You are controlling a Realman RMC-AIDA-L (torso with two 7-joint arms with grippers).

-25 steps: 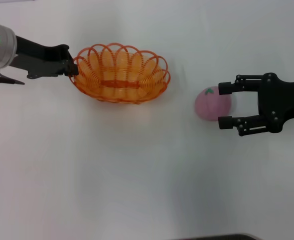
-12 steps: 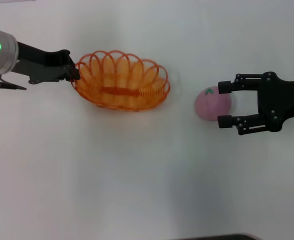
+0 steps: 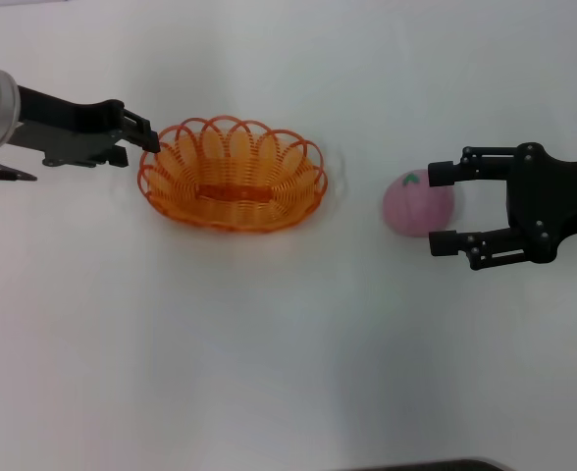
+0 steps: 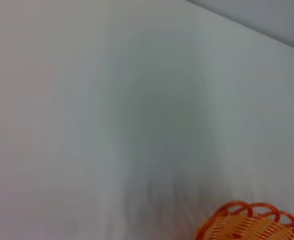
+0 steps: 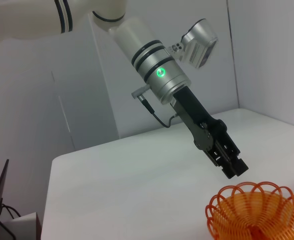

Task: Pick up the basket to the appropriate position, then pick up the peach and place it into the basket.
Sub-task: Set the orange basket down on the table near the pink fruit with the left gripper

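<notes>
Sitting flat on the white surface (image 3: 269, 343), left of centre: the orange basket (image 3: 233, 174), nothing in it. Hovering at its left rim: the left end effector (image 3: 147, 139), fingertips partly open, apparently just off the wire loops rather than pinching them, though contact hard to judge. Resting well to the right of the basket: the pink peach (image 3: 419, 204), green leaf mark up. Reaching in from the right: the right end effector (image 3: 443, 207), spread wide, fingers well above the peach's right side without squeezing it. Lying bare between basket and peach: open surface, nothing blocking.
</notes>
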